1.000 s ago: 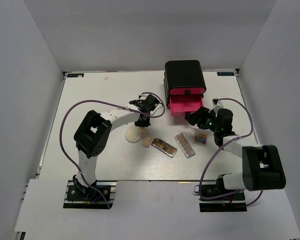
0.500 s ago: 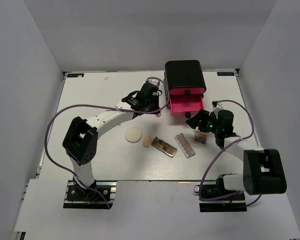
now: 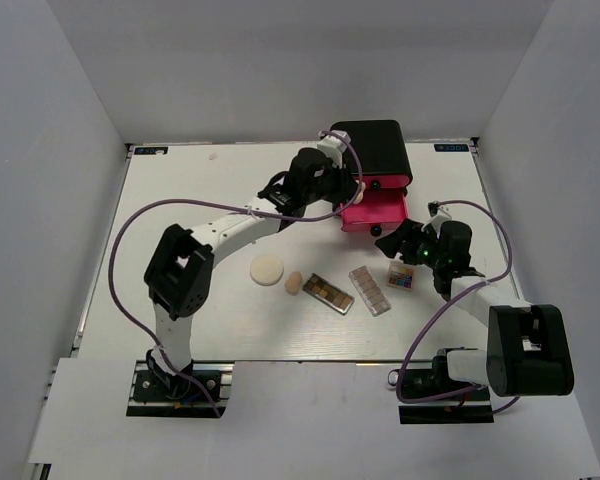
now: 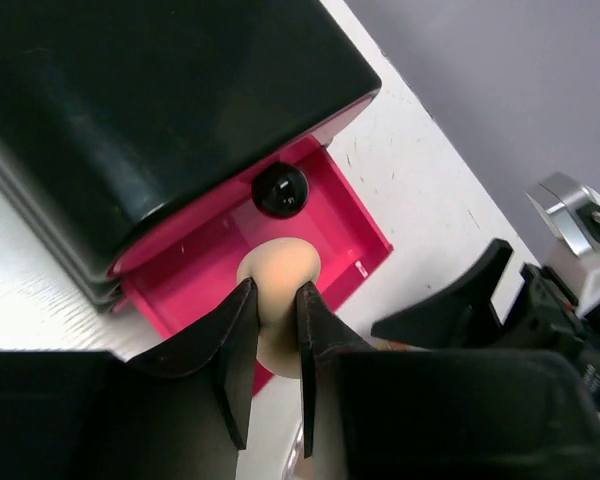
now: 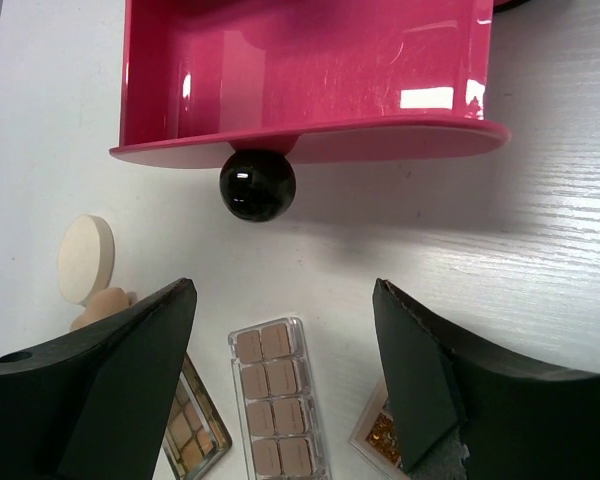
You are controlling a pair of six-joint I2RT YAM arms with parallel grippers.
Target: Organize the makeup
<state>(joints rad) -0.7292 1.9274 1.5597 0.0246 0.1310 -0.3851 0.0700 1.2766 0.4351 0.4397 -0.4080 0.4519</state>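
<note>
Left gripper (image 3: 342, 193) has swung in over the open pink drawer (image 3: 372, 212) of the black box (image 3: 370, 145). The right arm has barely shifted. The left claw pinches a beige egg sponge (image 4: 278, 268) above the drawer, probably held high there so it can drop straight in. The right gripper (image 3: 395, 238) sits just in front of the drawer knob (image 5: 257, 185), jaws spread and empty, probably parked out of the way. The left wrist view shows the pinch; in the top view the sponge shows at the fingertips too. The right wrist view shows bare drawer floor. The top view alone shows the whole layout in front of the box: round cream puff (image 3: 267, 270), second sponge (image 3: 294, 283), brown palette (image 3: 328, 293), clear pinkish palette (image 3: 370, 290), multicolour palette (image 3: 401, 277).
</note>
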